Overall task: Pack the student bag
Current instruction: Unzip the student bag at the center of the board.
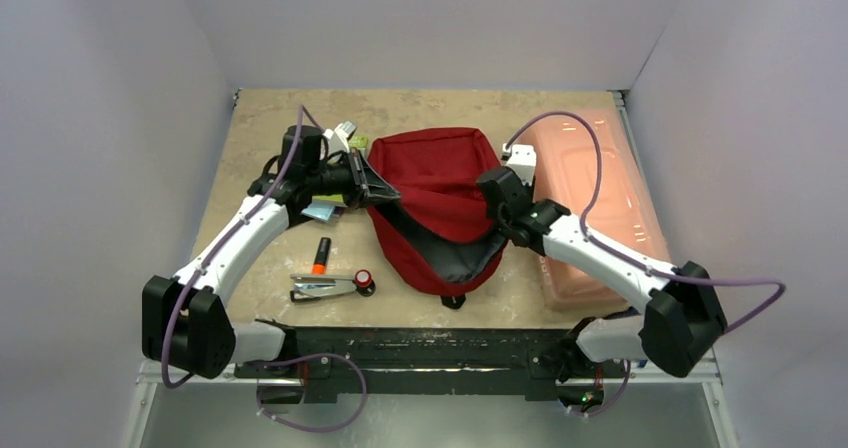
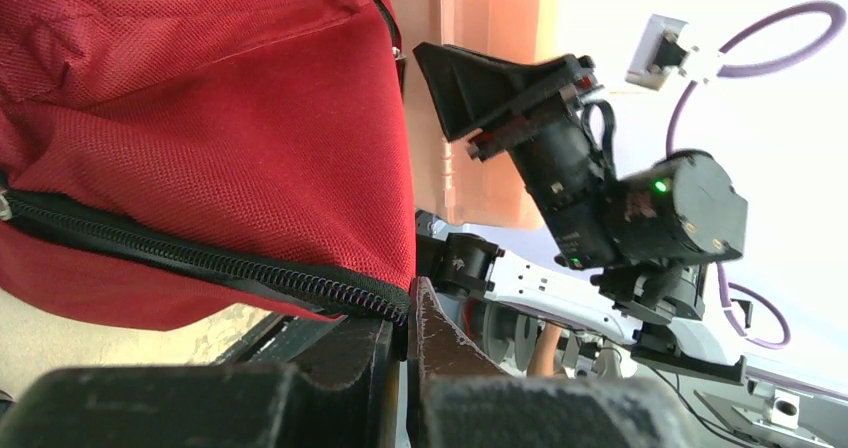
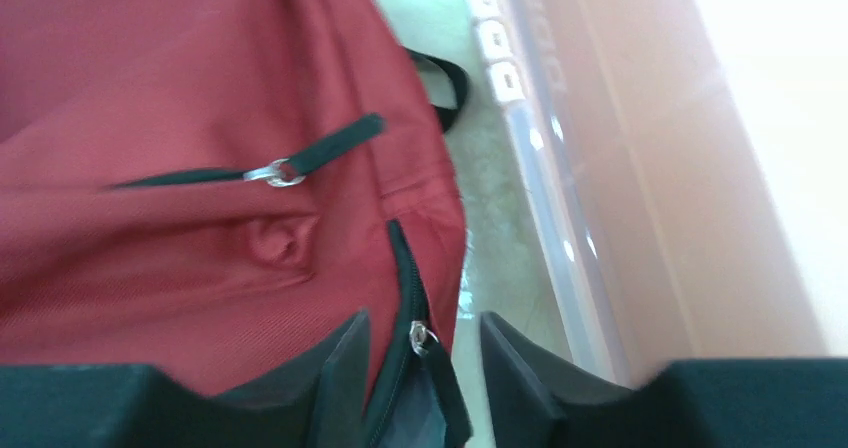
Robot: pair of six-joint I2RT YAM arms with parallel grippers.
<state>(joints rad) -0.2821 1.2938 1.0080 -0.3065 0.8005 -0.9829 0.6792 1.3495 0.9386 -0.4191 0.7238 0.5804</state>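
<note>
The student bag [image 1: 435, 183] is a dark red backpack lying mid-table, its main zip partly undone and dark lining showing at the near edge. My left gripper [image 1: 378, 186] is at the bag's left side, shut on the zipper edge [image 2: 300, 283] of the opening; the pinch [image 2: 410, 318] is right at the teeth. My right gripper [image 1: 492, 190] hovers at the bag's right side with its jaws apart. A metal zipper slider [image 3: 424, 340] and its black tape lie between the fingers [image 3: 345, 363], not clamped. A second zipper pull [image 3: 283, 174] lies on the front pocket.
A pale pink translucent box [image 1: 600, 198] lies along the right side, close beside the bag. Left of the bag on the table are an orange marker [image 1: 321, 255], a silver stapler [image 1: 320, 287], a small red-capped item [image 1: 365, 280] and a blue item [image 1: 320, 211].
</note>
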